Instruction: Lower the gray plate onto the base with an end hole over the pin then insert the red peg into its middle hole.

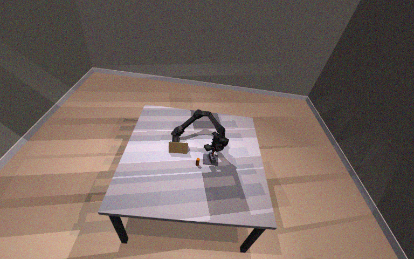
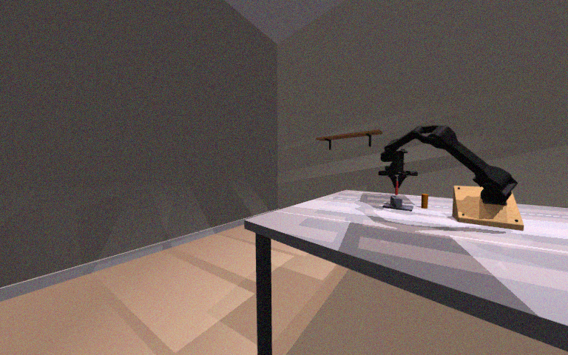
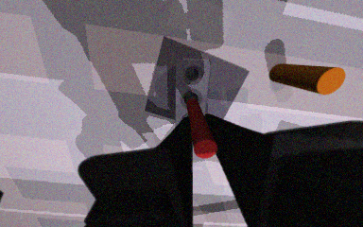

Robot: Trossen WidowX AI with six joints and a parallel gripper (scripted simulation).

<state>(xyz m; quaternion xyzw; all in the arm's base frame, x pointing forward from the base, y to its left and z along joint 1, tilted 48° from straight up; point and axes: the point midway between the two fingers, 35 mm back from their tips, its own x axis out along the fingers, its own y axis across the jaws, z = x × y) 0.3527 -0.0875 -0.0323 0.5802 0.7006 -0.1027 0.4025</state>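
Note:
My gripper (image 1: pixel 213 149) (image 2: pixel 396 186) (image 3: pixel 197 120) points down and is shut on the red peg (image 2: pixel 396 191) (image 3: pixel 200 129), which stands about upright between the fingertips. The gray plate (image 2: pixel 396 201) (image 3: pixel 201 87) lies on the dark square base (image 1: pixel 205 161) (image 2: pixel 407 208) (image 3: pixel 230 78) below the fingers and looks about flat. One end hole shows clear of the peg in the wrist view; the pin cannot be made out there. The peg's lower end is at the plate's middle hole. I cannot tell whether it has entered. The fingers cover the plate's near end.
An orange cylinder (image 1: pixel 198 162) (image 2: pixel 424 201) (image 3: pixel 302 78) stands on the table (image 1: pixel 158 195) (image 2: pixel 301 234) close beside the base. The arm's wooden mount (image 1: pixel 178 147) (image 2: pixel 469 209) is farther along on the same side. A wall shelf (image 2: pixel 349 135) hangs behind.

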